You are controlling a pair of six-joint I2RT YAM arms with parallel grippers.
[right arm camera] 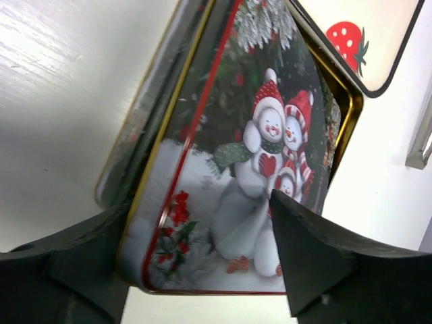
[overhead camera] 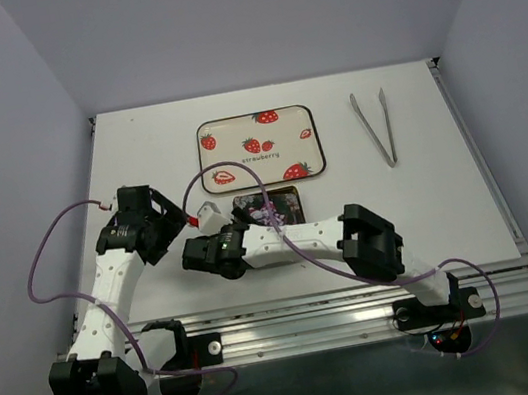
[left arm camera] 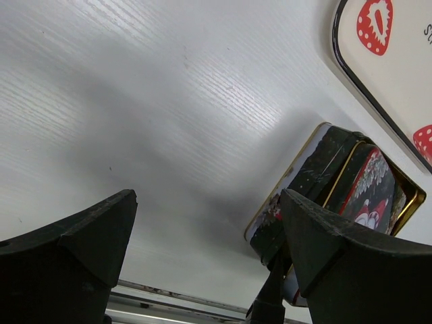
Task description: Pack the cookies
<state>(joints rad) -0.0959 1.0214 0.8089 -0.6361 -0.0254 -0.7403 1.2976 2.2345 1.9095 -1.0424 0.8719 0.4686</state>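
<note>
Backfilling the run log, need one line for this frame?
left gripper open over table | right gripper straddling tin lid, grip unclear | tray empty | tongs right of tray | cookies not visible

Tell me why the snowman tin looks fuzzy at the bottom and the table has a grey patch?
Right wrist view: the tin is so close that its near end blurs, while the snowmen look sharp. Left wrist view: a soft shadow crosses the table, with a bright glare spot beside it. Top view: evenly lit, sharp.

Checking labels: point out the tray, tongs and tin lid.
tray (overhead camera: 283, 128), top external view, bare cream floor
tongs (overhead camera: 391, 156), top external view, joined end
tin lid (right arm camera: 263, 135), right wrist view, snowman print
</note>
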